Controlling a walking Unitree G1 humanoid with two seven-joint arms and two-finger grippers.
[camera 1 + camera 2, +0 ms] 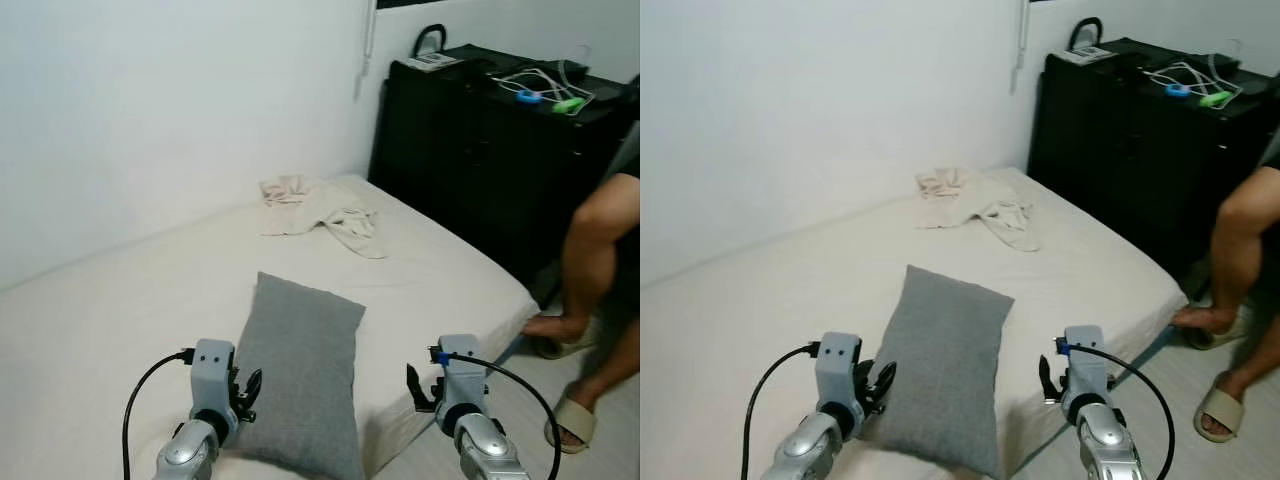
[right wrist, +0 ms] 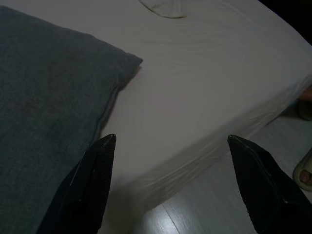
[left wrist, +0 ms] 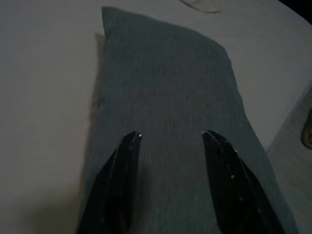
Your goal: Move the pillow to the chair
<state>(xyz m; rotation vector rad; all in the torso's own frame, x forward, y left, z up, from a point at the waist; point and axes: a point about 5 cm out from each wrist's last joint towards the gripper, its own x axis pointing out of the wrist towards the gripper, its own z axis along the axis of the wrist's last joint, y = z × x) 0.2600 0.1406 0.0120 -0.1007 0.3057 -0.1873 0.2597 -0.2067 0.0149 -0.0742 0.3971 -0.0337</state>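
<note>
While the left gripper hovers parted over the pillow's near end, the right gripper gapes beside it, over the bed edge. Risk: a one-sided pinch lets it sag and slide. Beyond the pillow, a person's leg (chair unseen) obstructs carrying.

Pillow lies on bed near its front edge, long axis running front to back. Left gripper sits over pillow's near end w/ fingers apart; right gripper, fingers spread, is right of pillow, above bed's edge. Crumpled cloth lies on bed behind pillow, near wall. Dresser stands behind-right, cables on top. Person's legs on floor right of bed.
</note>
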